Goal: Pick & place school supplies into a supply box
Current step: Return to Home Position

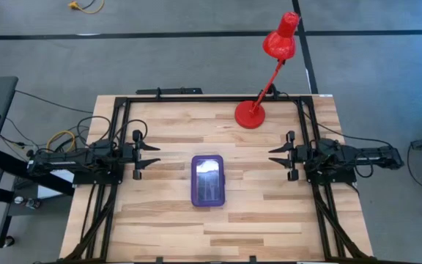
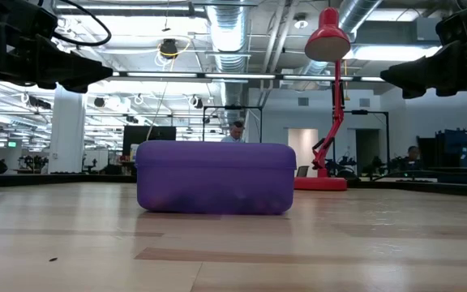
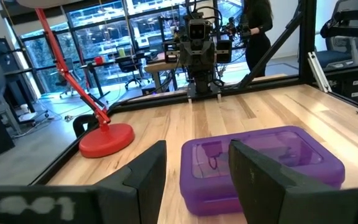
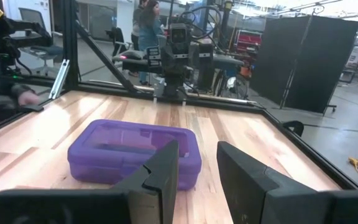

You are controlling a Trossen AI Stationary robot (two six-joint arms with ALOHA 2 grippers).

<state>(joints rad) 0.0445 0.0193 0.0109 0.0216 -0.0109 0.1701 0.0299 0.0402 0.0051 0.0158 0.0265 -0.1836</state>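
The supply box (image 1: 208, 181), translucent purple with its lid down, rests flat on its base at the middle of the wooden table (image 1: 160, 235). It also shows in the low view (image 2: 215, 178). The school supplies show only as dim dark shapes (image 3: 211, 160) through the lid (image 4: 123, 146). Which supplies they are I cannot tell. My left gripper (image 1: 154, 155) hangs open above the table's left side, pointing level at the box (image 3: 263, 155). My right gripper (image 1: 273, 157) hangs open at the right side, facing the box too. Neither touches anything.
A red desk lamp stands on its round base (image 1: 250, 114) at the far right of the table, its head (image 1: 280, 40) leaning out past the far edge. A black frame (image 1: 196, 98) runs along the table's edges. People stand beyond the table in the room.
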